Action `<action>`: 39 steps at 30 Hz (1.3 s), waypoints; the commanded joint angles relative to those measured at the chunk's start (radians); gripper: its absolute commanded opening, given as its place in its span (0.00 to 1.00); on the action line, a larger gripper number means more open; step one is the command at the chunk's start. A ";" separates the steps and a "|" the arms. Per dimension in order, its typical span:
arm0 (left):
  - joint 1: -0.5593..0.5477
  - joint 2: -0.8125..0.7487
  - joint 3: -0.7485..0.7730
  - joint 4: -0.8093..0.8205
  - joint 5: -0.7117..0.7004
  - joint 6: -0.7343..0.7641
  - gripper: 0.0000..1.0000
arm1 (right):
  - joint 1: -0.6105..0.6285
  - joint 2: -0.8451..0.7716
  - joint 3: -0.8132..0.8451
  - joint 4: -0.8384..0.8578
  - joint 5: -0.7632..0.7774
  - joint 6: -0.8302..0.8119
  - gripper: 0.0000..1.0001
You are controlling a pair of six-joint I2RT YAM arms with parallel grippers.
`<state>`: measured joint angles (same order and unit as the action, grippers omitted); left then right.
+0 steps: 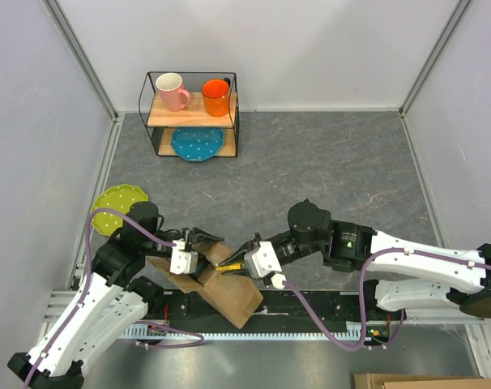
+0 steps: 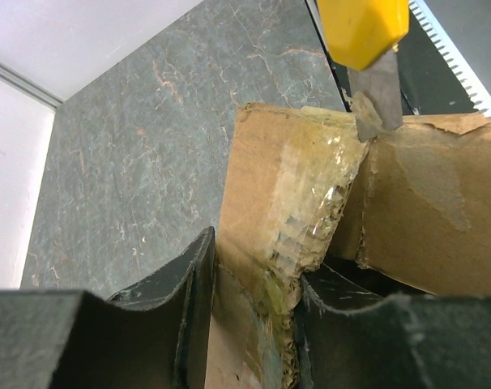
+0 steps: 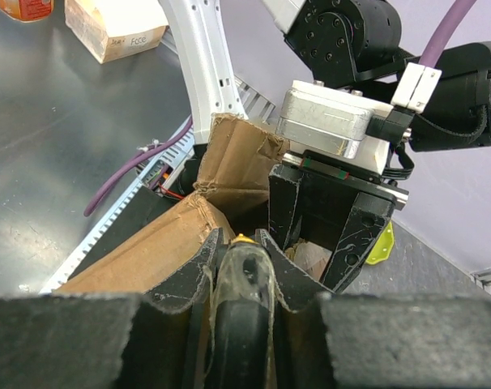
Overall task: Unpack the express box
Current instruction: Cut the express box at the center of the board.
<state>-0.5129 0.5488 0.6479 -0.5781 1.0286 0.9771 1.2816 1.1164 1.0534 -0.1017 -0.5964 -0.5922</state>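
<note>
The express box (image 1: 227, 289) is a brown carton lying tilted at the table's near edge, between the two arms. My left gripper (image 1: 198, 243) is shut on a torn, taped top flap (image 2: 282, 203) of the box, with the cardboard pinched between its black fingers (image 2: 189, 300). My right gripper (image 1: 247, 261) is shut on a yellow and black utility knife (image 3: 241, 279). In the left wrist view the knife's yellow nose (image 2: 363, 28) and metal blade (image 2: 377, 101) touch the seam between the flaps. The right wrist view shows the box wall (image 3: 148, 251) and the left gripper (image 3: 326, 219) close ahead.
A wire shelf (image 1: 233, 105) at the back holds a pink mug (image 1: 172, 91), an orange mug (image 1: 216, 96) and a blue plate (image 1: 197, 143). A green plate (image 1: 120, 203) lies at the left wall. A small carton (image 3: 116, 28) stands off the table.
</note>
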 commanded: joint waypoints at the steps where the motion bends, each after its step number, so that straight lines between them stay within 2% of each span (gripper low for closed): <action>1: -0.004 -0.016 0.012 -0.023 0.087 -0.083 0.07 | -0.002 0.005 0.026 -0.147 0.053 -0.040 0.00; 6: -0.004 -0.019 0.030 -0.025 0.105 -0.107 0.07 | -0.002 0.025 0.043 -0.269 0.082 -0.081 0.00; 26: -0.004 -0.052 0.061 -0.065 0.215 -0.192 0.05 | -0.004 0.028 0.100 -0.524 0.257 -0.156 0.00; 34: -0.004 -0.062 0.062 -0.065 0.232 -0.202 0.04 | -0.002 -0.032 0.086 -0.501 0.359 -0.166 0.00; 39: -0.004 -0.064 0.064 0.013 0.177 -0.224 0.04 | -0.004 -0.087 0.054 -0.357 0.337 -0.101 0.00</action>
<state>-0.5110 0.5079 0.6632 -0.5846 1.0882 0.8387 1.3010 1.0885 1.1439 -0.4122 -0.4000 -0.7395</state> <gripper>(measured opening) 0.340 0.250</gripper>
